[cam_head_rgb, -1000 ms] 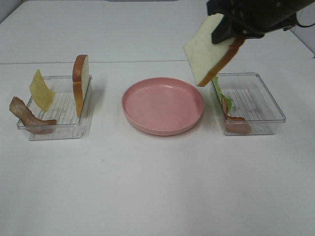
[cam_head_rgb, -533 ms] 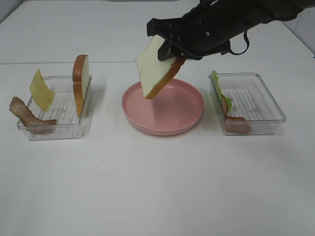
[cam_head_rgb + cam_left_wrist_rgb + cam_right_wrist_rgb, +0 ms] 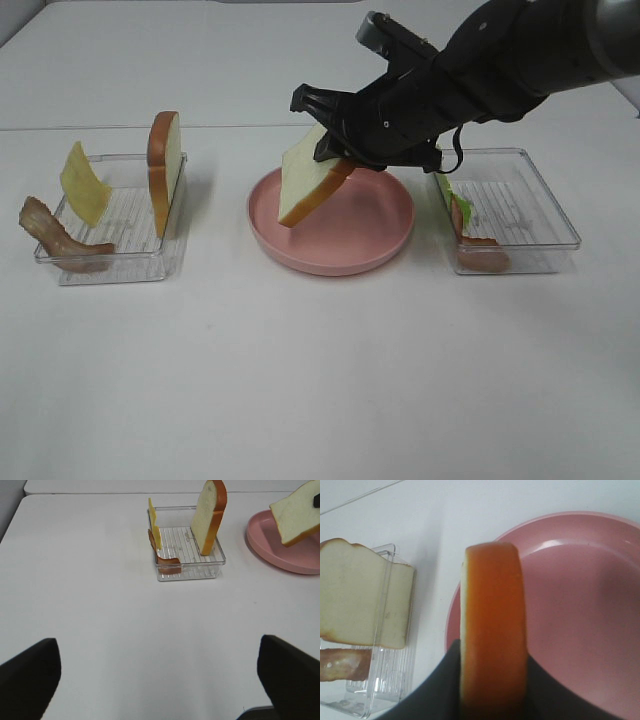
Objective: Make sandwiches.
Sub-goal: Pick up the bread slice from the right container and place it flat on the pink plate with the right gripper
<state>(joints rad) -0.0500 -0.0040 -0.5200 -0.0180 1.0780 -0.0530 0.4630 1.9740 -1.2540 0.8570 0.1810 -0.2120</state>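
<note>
The right gripper (image 3: 328,140) is clamped on the crust edge of a slice (image 3: 305,185). The slice hangs tilted, its long axis sloping down and leftward from the jaws. Its lowest corner sits at the left half of the plate (image 3: 375,235), touching or just above; I cannot tell which. Laying it flat probably means lowering and levelling over the plate's middle. Farther out, the left gripper (image 3: 160,677) hovers spread wide and empty, well short of the left tray (image 3: 130,268). There, a second slice (image 3: 165,170) stands upright beside cheese (image 3: 83,183) and bacon (image 3: 55,235). Lettuce (image 3: 441,182) leans in the right tray (image 3: 535,215).
</note>
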